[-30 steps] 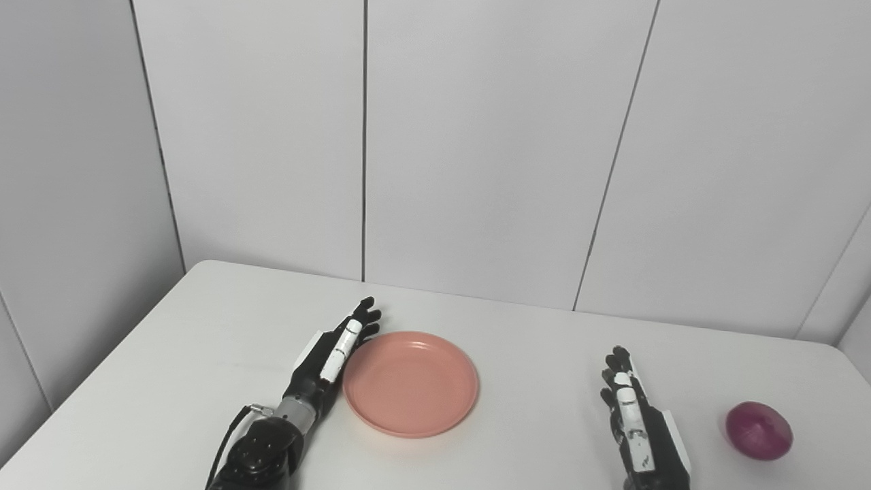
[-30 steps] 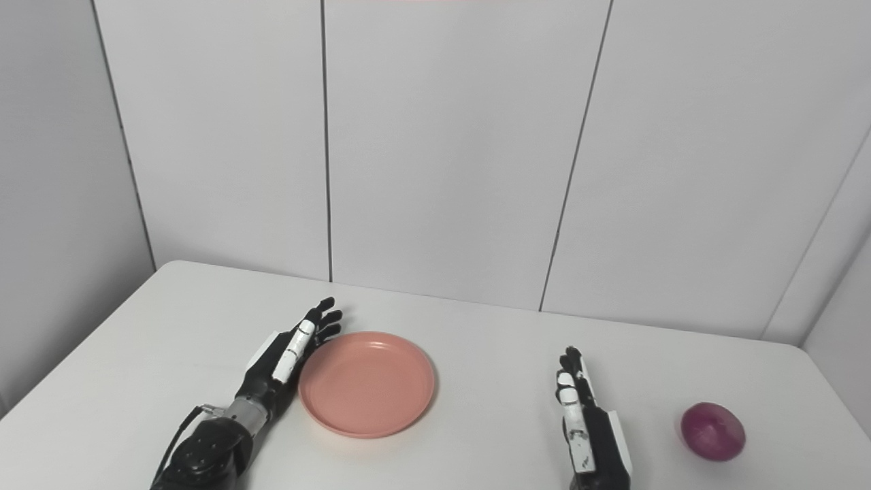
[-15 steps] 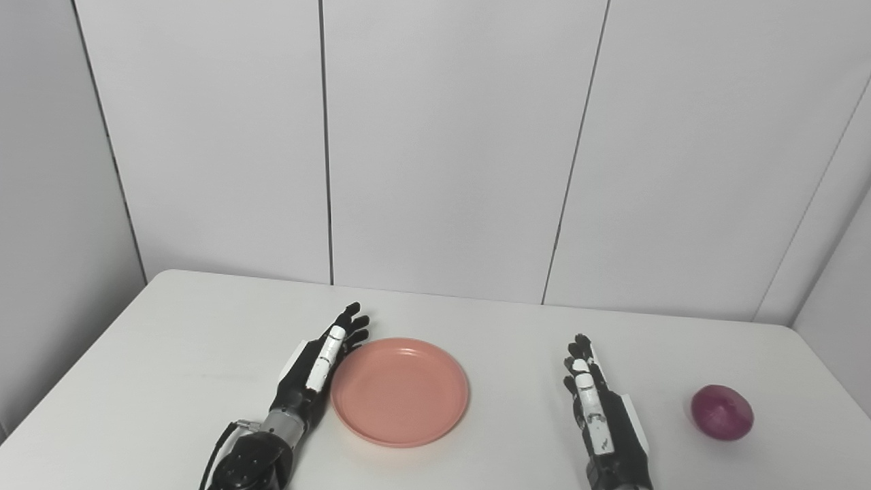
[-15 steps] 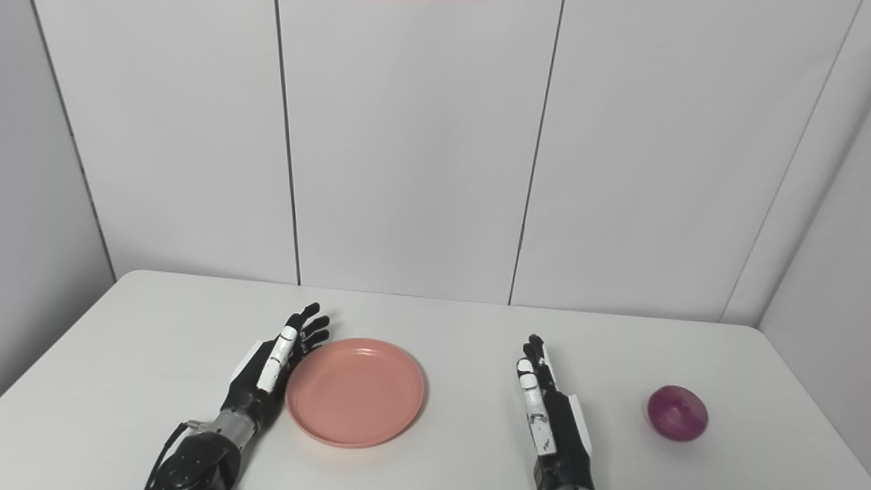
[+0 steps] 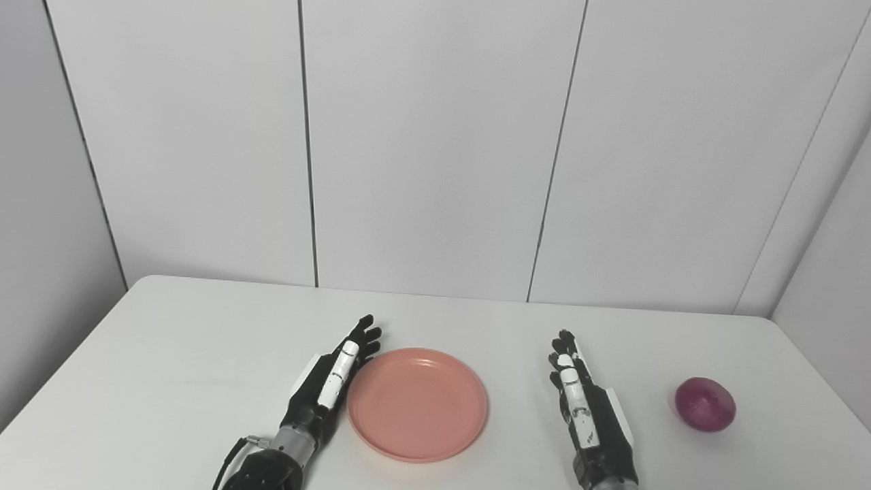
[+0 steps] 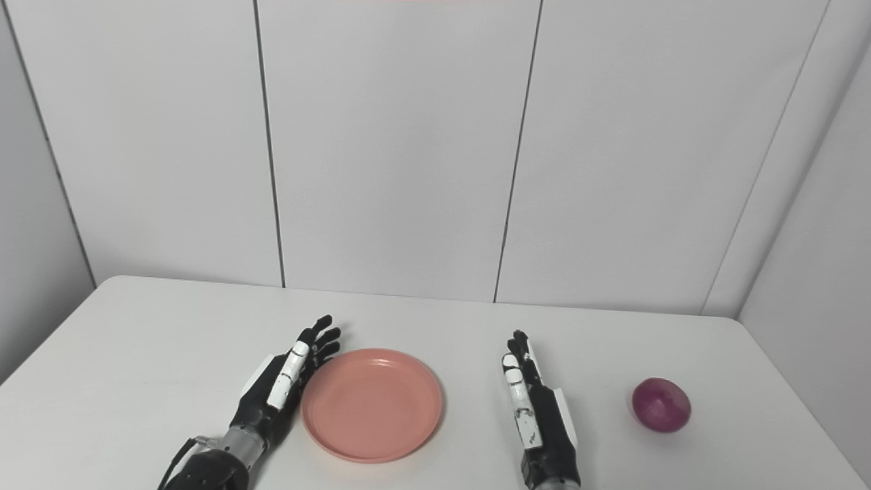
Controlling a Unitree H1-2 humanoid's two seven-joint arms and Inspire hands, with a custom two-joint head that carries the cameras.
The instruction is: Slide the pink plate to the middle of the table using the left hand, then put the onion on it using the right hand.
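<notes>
On the white bench (image 5: 170, 354), the round pink plastic plate (image 5: 417, 403) lies centre-left, the left hand (image 5: 326, 388) against its left rim, fingers (image 5: 364, 337) released. The right hand (image 5: 590, 418) rests empty, fingers straight. The purple-red round onion (image 5: 705, 404) sits far right.

Two side-by-side head views, angled down at the same white table (image 5: 170, 367), right view offset slightly rightward.

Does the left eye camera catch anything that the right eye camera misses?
The left eye view shows a wider strip of side wall at its left edge. Only the right eye view shows a wider strip of wall at the right.

Both show the left hand open against the pink plate, the right hand open and flat, and the onion alone on the table.
</notes>
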